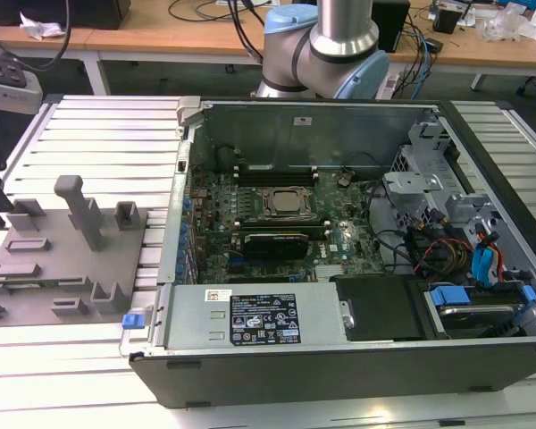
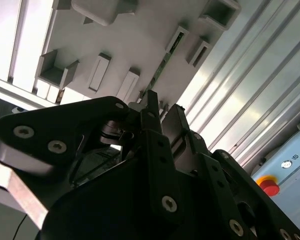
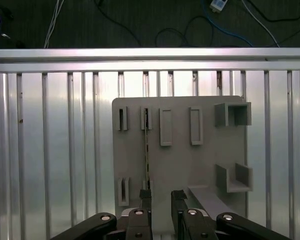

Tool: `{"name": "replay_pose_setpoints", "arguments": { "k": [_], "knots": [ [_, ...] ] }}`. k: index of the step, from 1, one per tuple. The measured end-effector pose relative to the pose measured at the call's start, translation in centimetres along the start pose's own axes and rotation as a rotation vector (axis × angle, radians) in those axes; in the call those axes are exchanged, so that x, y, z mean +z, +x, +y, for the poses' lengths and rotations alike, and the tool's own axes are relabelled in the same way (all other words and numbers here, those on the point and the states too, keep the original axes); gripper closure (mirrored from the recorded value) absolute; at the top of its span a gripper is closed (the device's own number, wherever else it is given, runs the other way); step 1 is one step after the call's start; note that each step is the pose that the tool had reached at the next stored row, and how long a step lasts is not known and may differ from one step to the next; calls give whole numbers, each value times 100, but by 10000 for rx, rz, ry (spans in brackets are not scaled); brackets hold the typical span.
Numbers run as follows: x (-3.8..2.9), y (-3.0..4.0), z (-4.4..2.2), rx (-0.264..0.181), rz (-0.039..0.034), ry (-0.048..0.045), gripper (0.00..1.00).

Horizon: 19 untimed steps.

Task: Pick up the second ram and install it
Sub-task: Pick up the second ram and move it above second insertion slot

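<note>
Slatted aluminium table point(image 1: 98, 134); wooden desks point(image 1: 152, 37) behind, cables point(image 1: 418, 63) strewn.

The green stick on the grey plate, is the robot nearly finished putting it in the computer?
Not nearly. Done: nothing shows for this stick yet. In hand: nothing; the open hand hovers over the second ram, which stands on edge in its slot on the grey plate. Left: lifting it and fitting it into the computer.

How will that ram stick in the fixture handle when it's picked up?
The ram is likely stiff and light: a thin board standing on edge in the fixture slots. Only end slots keep it upright, so it would probably tip without them.
</note>
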<state>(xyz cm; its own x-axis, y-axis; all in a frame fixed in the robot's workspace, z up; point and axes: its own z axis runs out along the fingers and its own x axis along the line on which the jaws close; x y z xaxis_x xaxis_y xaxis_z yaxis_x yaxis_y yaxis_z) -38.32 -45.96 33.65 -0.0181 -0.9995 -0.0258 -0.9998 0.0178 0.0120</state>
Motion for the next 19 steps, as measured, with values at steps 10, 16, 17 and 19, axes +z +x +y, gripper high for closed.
{"name": "replay_pose_setpoints", "arguments": {
  "k": [10,16,17,19],
  "knots": [
    [63,2,-1,0,0,1,70],
    [100,3,-1,0,0,0,70],
    [105,3,-1,-1,-1,1,70],
    [124,3,-2,-1,0,0,70]
  ]
}}
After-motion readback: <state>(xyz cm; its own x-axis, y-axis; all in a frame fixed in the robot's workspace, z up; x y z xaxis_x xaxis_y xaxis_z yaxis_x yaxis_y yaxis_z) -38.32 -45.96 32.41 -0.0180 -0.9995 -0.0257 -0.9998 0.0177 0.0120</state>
